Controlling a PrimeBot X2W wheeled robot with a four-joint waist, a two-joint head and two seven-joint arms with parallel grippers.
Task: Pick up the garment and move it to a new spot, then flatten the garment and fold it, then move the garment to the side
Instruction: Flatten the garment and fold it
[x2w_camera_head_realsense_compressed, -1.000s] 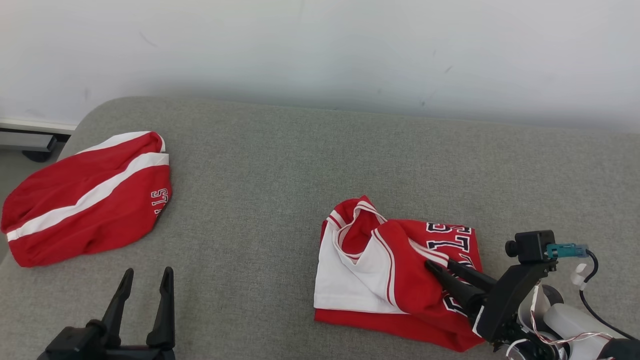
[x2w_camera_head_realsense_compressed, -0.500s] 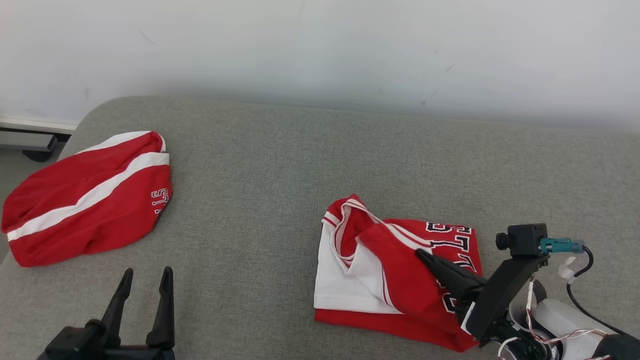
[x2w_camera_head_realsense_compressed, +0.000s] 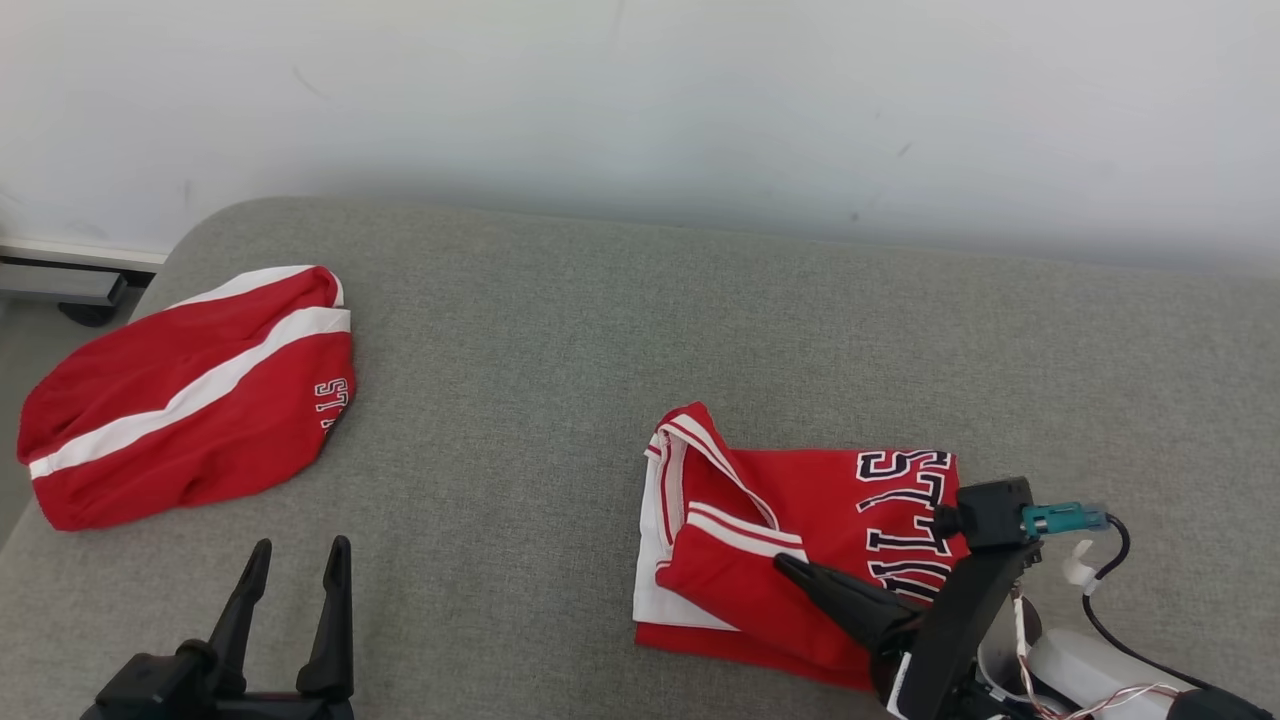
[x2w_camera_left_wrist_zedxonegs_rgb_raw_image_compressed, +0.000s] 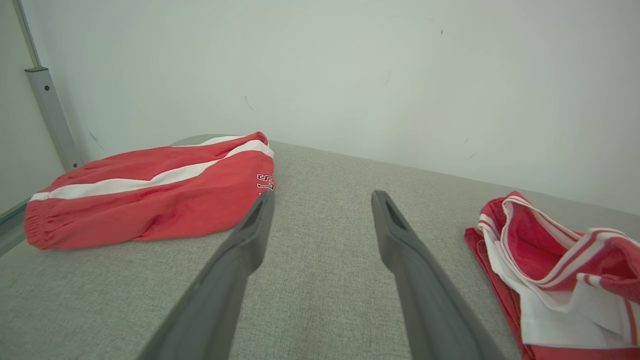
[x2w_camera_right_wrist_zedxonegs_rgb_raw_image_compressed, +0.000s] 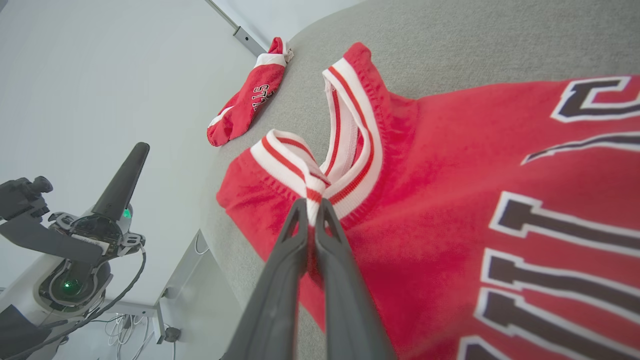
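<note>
Fingers of the right gripper (x2w_camera_head_realsense_compressed: 785, 562) are pinched shut on the striped trim of the red jersey (x2w_camera_head_realsense_compressed: 840, 490), which lies crumpled toward the front right of the grey tabletop (x2w_camera_head_realsense_compressed: 560, 330). The arm reaches in low from that corner. The left gripper (x2w_camera_head_realsense_compressed: 298, 548) hovers at the front left, jaws wide apart and empty, pointing at the far edge.

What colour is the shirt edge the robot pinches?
The edge is white with thin red stripes; the shirt is red. Best in the right wrist view.
</note>
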